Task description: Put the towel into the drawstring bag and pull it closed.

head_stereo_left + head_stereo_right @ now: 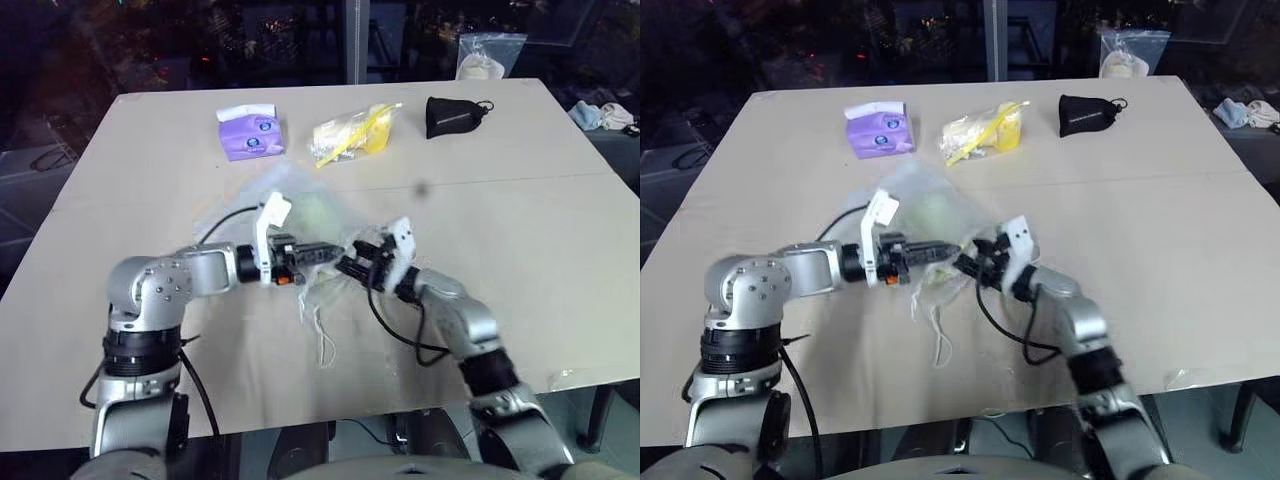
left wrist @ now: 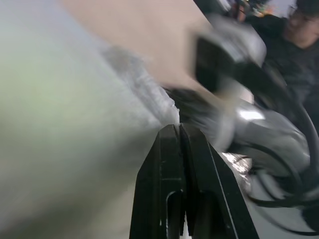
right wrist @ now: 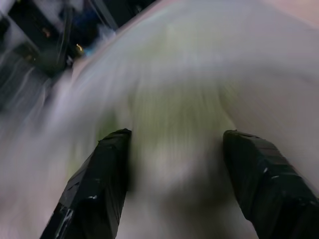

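Observation:
The drawstring bag (image 1: 290, 200) lies in the middle of the table, translucent white, with the pale green towel (image 1: 316, 216) showing through it from inside. Its near edge is bunched up, and thin white cords (image 1: 323, 335) trail from it toward the table's front. My left gripper (image 1: 322, 252) reaches in from the left and is shut on that bunched edge; in the left wrist view its fingers (image 2: 169, 149) press together against the mesh. My right gripper (image 1: 352, 265) faces it from the right. In the right wrist view that gripper (image 3: 174, 137) is open, with the green-tinted bag (image 3: 189, 89) just beyond it.
Along the far side of the table (image 1: 540, 240) stand a purple tissue pack (image 1: 250, 133), a yellow crinkly packet (image 1: 355, 133) and a small black pouch (image 1: 455, 115). A clear zip bag (image 1: 487, 55) sits at the far edge. A person (image 2: 299, 35) appears in the left wrist view.

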